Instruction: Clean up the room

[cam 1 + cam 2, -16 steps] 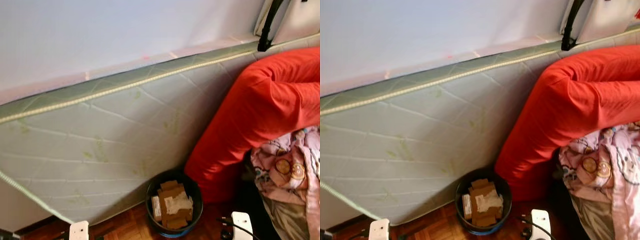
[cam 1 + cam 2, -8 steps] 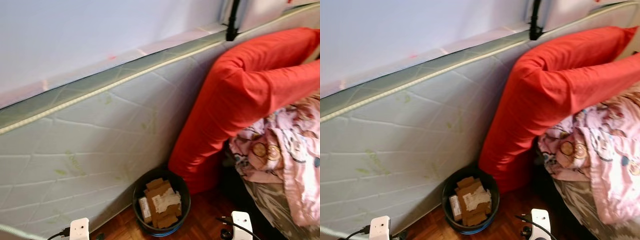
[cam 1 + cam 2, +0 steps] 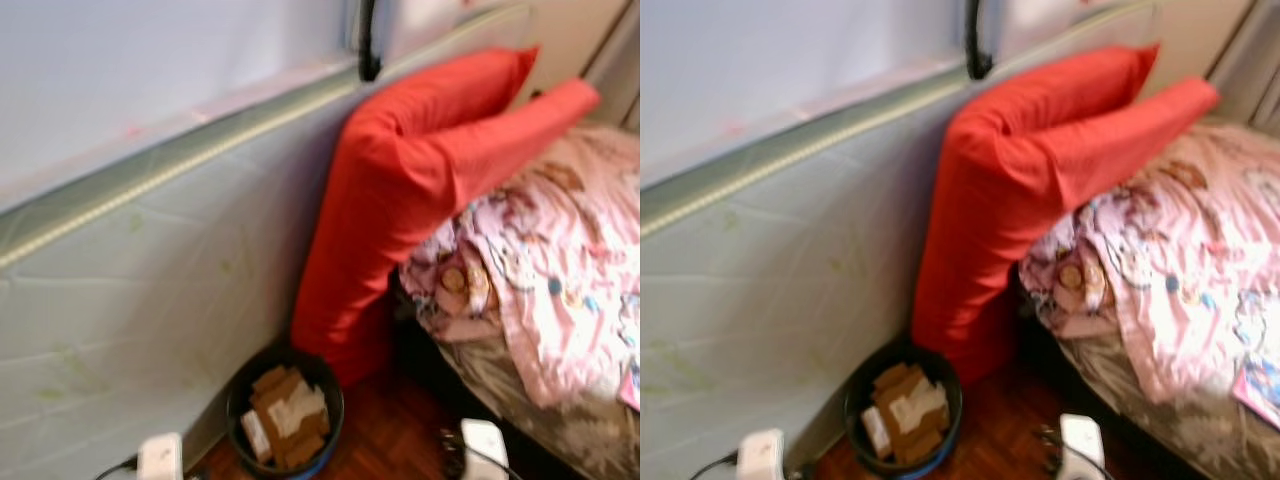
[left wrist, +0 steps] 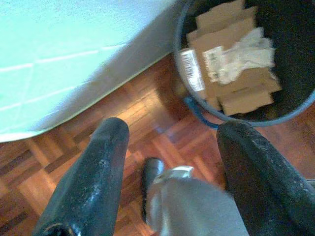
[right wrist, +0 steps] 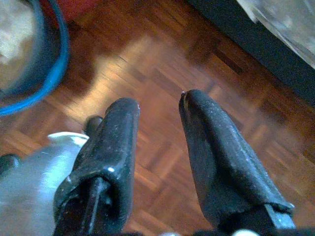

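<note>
Both arms hang low over a parquet floor (image 4: 59,167), and nothing is grasped by either. The left gripper (image 4: 170,132) is released, its two black fingers (image 4: 93,182) spread wide apart above the wood; just beyond its fingertips stands a dark round bin (image 4: 295,105) with a blue rim, holding flattened cardboard pieces (image 4: 236,93) and a crumpled scrap of white paper (image 4: 246,56). To the other side of that gripper the pale quilted face of a mattress (image 4: 54,59) meets the floor. The right gripper (image 5: 160,105) is likewise released, its fingers (image 5: 216,152) parted with bare parquet showing between them; the blue rim of the same bin lies off beyond one finger, and the dark base of a bed (image 5: 256,54) runs past the other. From the head camera, which is somewhat blurred, the mattress (image 3: 130,290) stands on its edge, leaning against a light wall (image 3: 150,70). A long red cushion (image 3: 400,190) is propped against the mattress, bent over at its top so that its upper part reaches across the bed (image 3: 560,440). A pink patterned blanket (image 3: 540,270) lies rumpled on the bed, beside and partly under the cushion. The bin (image 3: 285,410) sits on the floor at the foot of the cushion, close against the mattress.
</note>
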Available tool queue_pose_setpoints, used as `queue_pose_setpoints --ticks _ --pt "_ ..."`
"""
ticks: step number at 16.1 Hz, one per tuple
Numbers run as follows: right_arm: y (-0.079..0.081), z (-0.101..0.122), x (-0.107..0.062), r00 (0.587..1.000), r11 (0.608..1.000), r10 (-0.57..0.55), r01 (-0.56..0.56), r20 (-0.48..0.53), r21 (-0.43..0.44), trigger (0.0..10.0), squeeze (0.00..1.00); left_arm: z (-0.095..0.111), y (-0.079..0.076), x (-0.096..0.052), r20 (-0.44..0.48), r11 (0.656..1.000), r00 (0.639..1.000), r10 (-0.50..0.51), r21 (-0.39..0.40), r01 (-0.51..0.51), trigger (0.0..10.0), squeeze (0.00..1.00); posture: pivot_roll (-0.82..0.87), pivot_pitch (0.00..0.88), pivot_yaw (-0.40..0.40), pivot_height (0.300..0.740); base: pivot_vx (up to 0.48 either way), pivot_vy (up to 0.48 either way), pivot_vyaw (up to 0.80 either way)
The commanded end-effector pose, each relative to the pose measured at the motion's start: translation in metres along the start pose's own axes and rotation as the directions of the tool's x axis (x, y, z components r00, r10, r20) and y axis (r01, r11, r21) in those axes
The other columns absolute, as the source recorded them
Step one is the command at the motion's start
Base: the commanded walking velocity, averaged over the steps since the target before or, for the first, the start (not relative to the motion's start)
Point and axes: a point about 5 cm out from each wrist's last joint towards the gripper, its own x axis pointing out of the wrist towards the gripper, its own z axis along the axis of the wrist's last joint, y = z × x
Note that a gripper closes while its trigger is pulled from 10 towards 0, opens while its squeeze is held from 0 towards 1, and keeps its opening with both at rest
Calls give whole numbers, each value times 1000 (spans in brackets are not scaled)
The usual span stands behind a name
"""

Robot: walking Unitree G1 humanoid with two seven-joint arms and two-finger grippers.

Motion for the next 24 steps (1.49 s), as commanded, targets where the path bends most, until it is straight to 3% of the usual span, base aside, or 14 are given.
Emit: queue_pose_setpoints --ticks 1,6,11,18,24 --pt "1 59 7 998 998 45 -47 32 45 10000 0 8 -1 5 -60 997 998 3 75 1 10000 0 0 0 -14 740 0 0 -719" --pt "1 57 7 999 998 39 -41 37 51 10000 0 5 -1 4 -74 994 997 -2 108 10 10000 0 -10 0 -12 740 0 0 -693" --pt "2 55 7 998 997 32 -35 46 72 10000 0 4 0 4 -81 992 997 -7 124 17 10000 0 -35 0 0 740 0 -162 0" --pt "-1 59 7 1000 999 25 -25 4 -46 10000 0 9 0 5 -68 994 998 -4 113 12 10000 0 -22 0 -8 740 0 -281 0" --pt "0 62 7 999 999 31 -31 19 -24 10000 0 11 0 6 -65 994 998 2 113 6 10000 0 -14 0 -12 740 0 -280 0"
